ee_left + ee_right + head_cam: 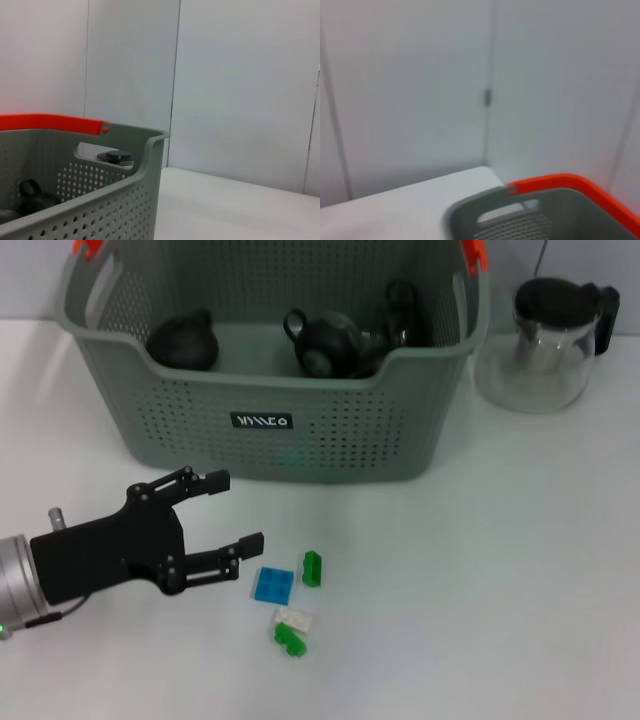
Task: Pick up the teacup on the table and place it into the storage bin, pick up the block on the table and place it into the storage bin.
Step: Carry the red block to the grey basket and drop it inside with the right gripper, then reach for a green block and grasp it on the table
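**Inspector:** Your storage bin (270,430) stands at the back of the table (500,570) and already holds dark teaware (330,345); no teacup is left outside it, so I judge that half done.

**Operator:** And the blocks?

**Inspector:** All on the table in front of the bin: a blue block (272,585), a green block (312,568) just beside it, and a white block (296,619) touching a second green one (290,640).

**Operator:** Grippers?

**Inspector:** Your left gripper (232,510) hovers near the blue block, jaws spread, holding nothing. The right one is out of sight. A glass pitcher (548,345) sits beside the bin.
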### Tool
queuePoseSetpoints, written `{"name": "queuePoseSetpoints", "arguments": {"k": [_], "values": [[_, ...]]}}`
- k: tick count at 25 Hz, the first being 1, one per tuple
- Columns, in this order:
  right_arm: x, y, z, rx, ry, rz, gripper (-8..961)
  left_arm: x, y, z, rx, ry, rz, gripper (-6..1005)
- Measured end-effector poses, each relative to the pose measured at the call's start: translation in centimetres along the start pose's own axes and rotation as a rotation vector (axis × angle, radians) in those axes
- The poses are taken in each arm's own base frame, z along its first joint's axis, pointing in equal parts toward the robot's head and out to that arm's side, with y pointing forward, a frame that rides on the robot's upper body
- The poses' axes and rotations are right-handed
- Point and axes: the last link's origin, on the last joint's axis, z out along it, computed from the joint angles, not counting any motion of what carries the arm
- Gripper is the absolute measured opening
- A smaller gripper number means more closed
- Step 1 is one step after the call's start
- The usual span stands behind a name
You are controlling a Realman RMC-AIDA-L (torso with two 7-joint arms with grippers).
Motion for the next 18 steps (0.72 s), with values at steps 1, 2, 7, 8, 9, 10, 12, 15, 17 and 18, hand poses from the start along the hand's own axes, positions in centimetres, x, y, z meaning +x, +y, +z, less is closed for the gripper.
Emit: {"name": "queuePoseSetpoints", "arguments": {"k": [1,2,7,8,9,10,12,15,17,18], "values": [[0.2,-0.7,0.2,0.013,0.005,0.016,460,0.0,0.0,0.0,0.000,0.002,-0.001,860],[0.5,-1.4,0.5,0.024,0.012,0.029,462,0.0,0.0,0.0,0.000,0.002,-0.001,860],[1.9,-3.2,1.1,0.060,0.030,0.055,468,0.1,0.0,0.0,0.001,0.002,-0.005,860],[2.1,-3.3,1.1,0.065,0.030,0.053,469,0.0,0.0,0.0,0.001,0.003,-0.006,860],[2.3,-3.4,1.0,0.067,0.028,0.051,471,0.0,0.0,0.0,0.001,0.003,-0.007,860],[2.4,-3.5,0.9,0.068,0.026,0.049,472,0.0,0.0,0.0,0.001,0.002,-0.008,860],[2.4,-3.4,0.7,0.064,0.015,0.045,556,0.1,0.0,0.0,0.001,0.002,-0.011,860],[2.5,-2.2,0.0,-0.014,-0.018,0.014,683,0.1,-0.1,0.1,-0.003,0.002,-0.017,860],[3.1,-0.8,-0.6,-0.111,-0.045,-0.021,763,0.1,0.0,0.1,-0.005,0.000,-0.018,860],[3.6,0.1,-0.9,-0.175,-0.051,-0.041,801,0.1,0.0,0.1,-0.005,0.000,-0.018,860]]}}
